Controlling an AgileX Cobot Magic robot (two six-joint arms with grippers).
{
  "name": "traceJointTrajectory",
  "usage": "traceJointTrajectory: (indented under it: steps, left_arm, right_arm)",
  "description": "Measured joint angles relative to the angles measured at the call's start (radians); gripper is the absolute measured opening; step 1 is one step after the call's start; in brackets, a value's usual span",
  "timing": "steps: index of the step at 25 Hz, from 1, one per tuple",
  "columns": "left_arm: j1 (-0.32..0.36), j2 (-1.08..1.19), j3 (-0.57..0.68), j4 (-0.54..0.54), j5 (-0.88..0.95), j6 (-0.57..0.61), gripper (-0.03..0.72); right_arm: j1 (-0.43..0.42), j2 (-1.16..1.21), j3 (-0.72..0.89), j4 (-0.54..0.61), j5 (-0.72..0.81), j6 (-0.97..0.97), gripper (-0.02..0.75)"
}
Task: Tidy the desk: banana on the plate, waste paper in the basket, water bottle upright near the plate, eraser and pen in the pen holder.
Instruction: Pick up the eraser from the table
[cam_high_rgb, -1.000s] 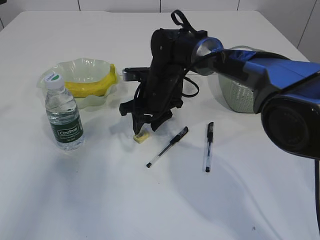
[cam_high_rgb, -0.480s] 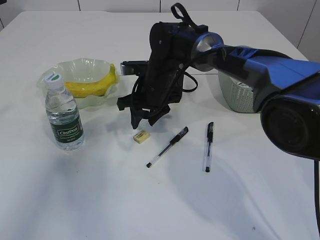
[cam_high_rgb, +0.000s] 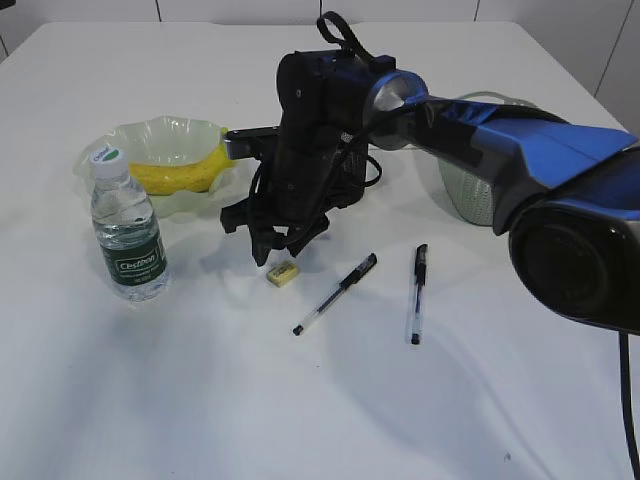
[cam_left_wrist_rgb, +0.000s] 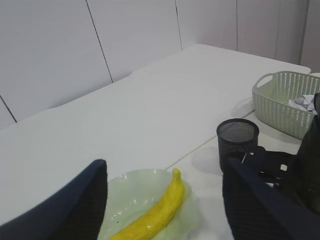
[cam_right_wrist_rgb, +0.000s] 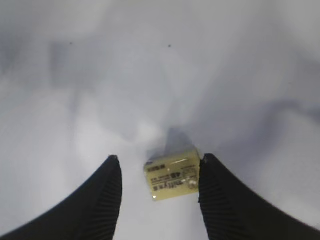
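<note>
right gripper (cam_high_rgb: 272, 246) hangs over the white surface (cam_high_rgb: 300, 400), jaws apart with the yellow eraser (cam_high_rgb: 283, 273) lying between them in the right wrist view; eraser (cam_right_wrist_rgb: 172, 178) sits near the right-hand finger, contact cannot be told; nothing is held; left gripper (cam_left_wrist_rgb: 165, 200) shows parted fingers, empty, held high and pointing towards the plate (cam_left_wrist_rgb: 130, 195) carrying the banana (cam_left_wrist_rgb: 155, 215); mesh pen holder (cam_left_wrist_rgb: 237, 145) stands near the basket (cam_left_wrist_rgb: 287, 100) holding crumpled paper (cam_left_wrist_rgb: 306, 102); water bottle (cam_high_rgb: 125, 232) stands upright beside the plate; two pens (cam_high_rgb: 336, 293) (cam_high_rgb: 417, 293) lie on the surface.
</note>
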Motion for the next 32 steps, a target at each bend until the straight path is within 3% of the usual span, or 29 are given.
traceJointTrajectory:
  steps: [32]
  left_arm:
    - [0.0, 0.0, 0.0, 0.032, 0.029, -0.026, 0.506]
  right_arm:
    - [-0.002, 0.0, 0.0, -0.09, 0.002, -0.088, 0.377]
